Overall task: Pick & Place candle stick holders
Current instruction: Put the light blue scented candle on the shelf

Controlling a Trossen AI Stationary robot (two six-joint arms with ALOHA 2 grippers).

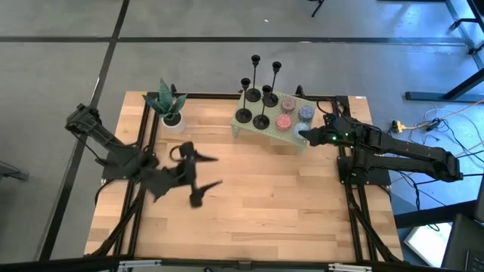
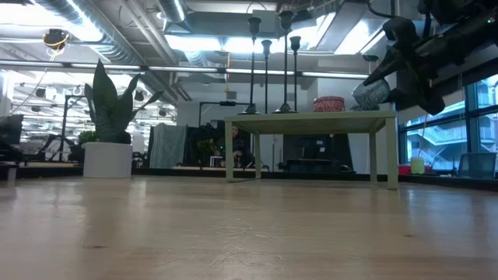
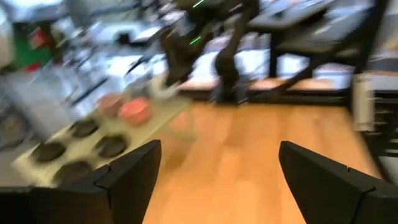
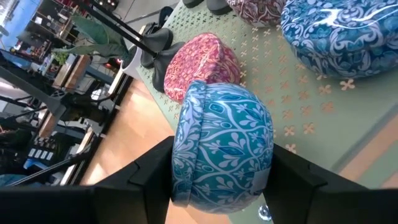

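Four black candle stick holders [image 1: 257,106] stand on their round bases on a small pale green table [image 1: 246,130] at the far middle. They also show in the low view [image 2: 268,70], and their bases show in the left wrist view [image 3: 81,146]. My right gripper [image 1: 304,136] is at the green table's right end, shut on a blue patterned round box [image 4: 224,143]. My left gripper [image 1: 209,171] is wide open and empty above the wooden table's left middle, clear of the holders. My right gripper pinches the blue patterned round box between its two fingers [image 4: 149,171], one on each opposite side of it [image 4: 186,155]. The fingers come from the table's right side. The box is tilted and sits just above the green table's top [image 2: 372,93].
A potted plant [image 1: 168,106] stands at the far left. Two pink patterned boxes [image 1: 286,112] and another blue one [image 1: 305,113] lie on the green table beside the holders. The wooden table [image 1: 265,211] is bare toward the near edge.
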